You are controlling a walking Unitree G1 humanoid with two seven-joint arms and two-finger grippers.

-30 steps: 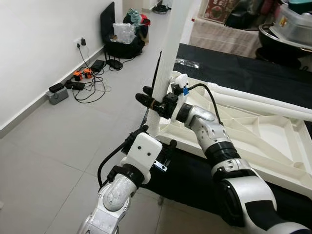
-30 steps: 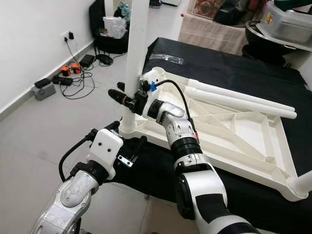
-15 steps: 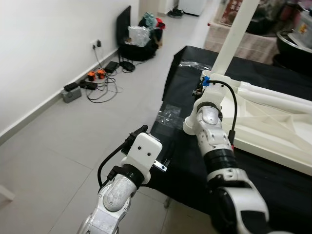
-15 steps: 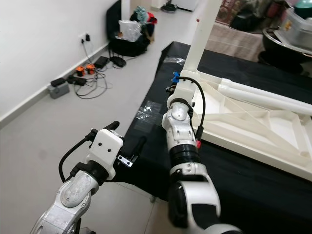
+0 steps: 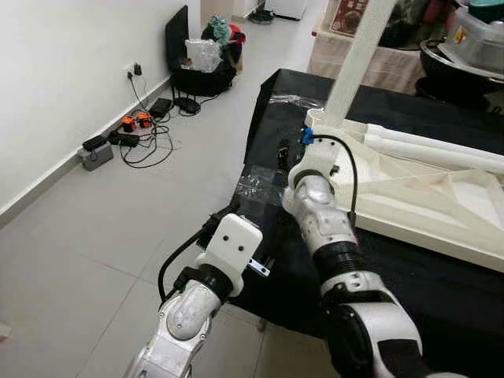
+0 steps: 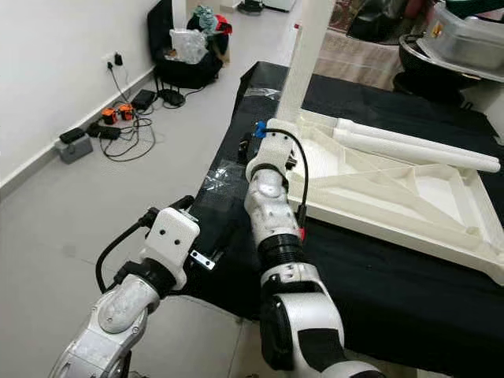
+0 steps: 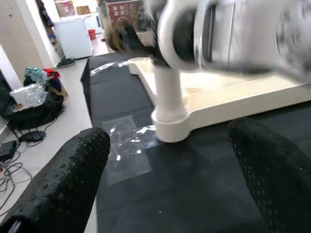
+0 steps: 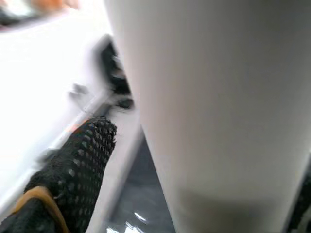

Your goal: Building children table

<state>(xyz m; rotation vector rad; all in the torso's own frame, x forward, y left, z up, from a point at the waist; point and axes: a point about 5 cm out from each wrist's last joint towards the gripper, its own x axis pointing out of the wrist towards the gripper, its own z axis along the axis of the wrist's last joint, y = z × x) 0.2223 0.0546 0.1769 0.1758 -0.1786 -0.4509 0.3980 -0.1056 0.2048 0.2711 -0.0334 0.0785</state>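
Observation:
The white table top (image 5: 425, 197) lies upside down on a black-covered surface. One white table leg (image 5: 356, 55) stands up from its near left corner socket (image 7: 170, 124), leaning a little. My right gripper (image 5: 283, 151) is low on that leg, just above the socket. In the right wrist view a gap shows between the left black finger and the leg, so the gripper is open around it. My left gripper (image 7: 167, 136) hangs open at the cloth's front edge, short of the corner and holding nothing. Two loose legs (image 5: 441, 146) lie on the table top.
A clear plastic wrapper (image 5: 256, 185) lies on the black cloth (image 5: 409, 276) by the corner. Grey tiled floor spreads to the left, with cables and a power strip (image 5: 118, 134) by the wall and a black bag (image 5: 201, 71) behind. Pots (image 5: 465, 47) stand at the back right.
The head view has shifted only slightly. My right wrist has turned around the leg, from beside it to in front of its base. The left arm has kept its pose.

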